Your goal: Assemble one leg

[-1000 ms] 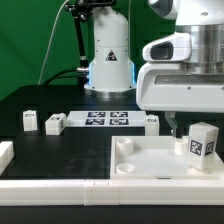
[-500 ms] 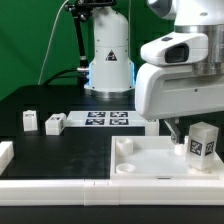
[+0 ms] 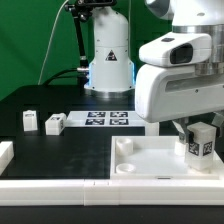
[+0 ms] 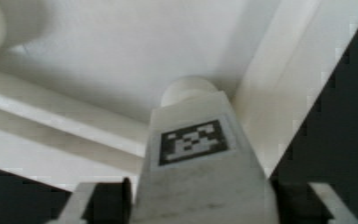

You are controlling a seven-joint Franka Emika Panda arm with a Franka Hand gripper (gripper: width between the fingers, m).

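Note:
The leg [image 3: 200, 143], a small white block with a black-and-white tag, stands upright on the large white tray [image 3: 150, 160] at the exterior view's right. My gripper [image 3: 197, 131] has come down over it from above, its fingers straddling the leg's upper part. In the wrist view the leg [image 4: 197, 150] fills the space between the two fingers [image 4: 105, 203], with dark slits on both sides; the gripper [image 4: 202, 205] is closing on it. The tray's raised rim [image 4: 291, 60] runs beside the leg.
Two more small white blocks [image 3: 30, 121] [image 3: 55, 124] stand on the black table at the exterior view's left. The marker board [image 3: 105, 119] lies behind the tray. Another white part [image 3: 5, 152] pokes in at the left edge. The robot base [image 3: 108, 60] stands at the back.
The gripper has turned in place and partly closed on the leg. The leg has turned a little.

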